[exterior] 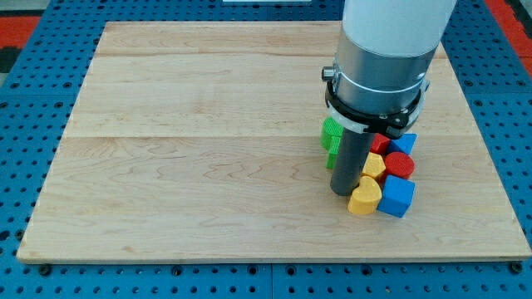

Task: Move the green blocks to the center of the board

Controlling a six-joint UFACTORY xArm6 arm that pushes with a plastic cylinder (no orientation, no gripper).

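Observation:
Two green blocks show at the rod's left edge, right of the board's middle: an upper one [332, 129] and a lower sliver [332, 157], both partly hidden so their shapes are unclear. My tip [343, 193] rests on the board just below them, touching the left side of a cluster of other blocks. The arm's white and grey body covers the area above the cluster.
The cluster right of my tip holds a yellow heart block [364, 198], a yellow block [374, 166], a red block [399, 164], a red sliver [380, 143], a blue cube [396, 196] and a blue block [404, 143]. The wooden board [191, 141] lies on a blue pegboard.

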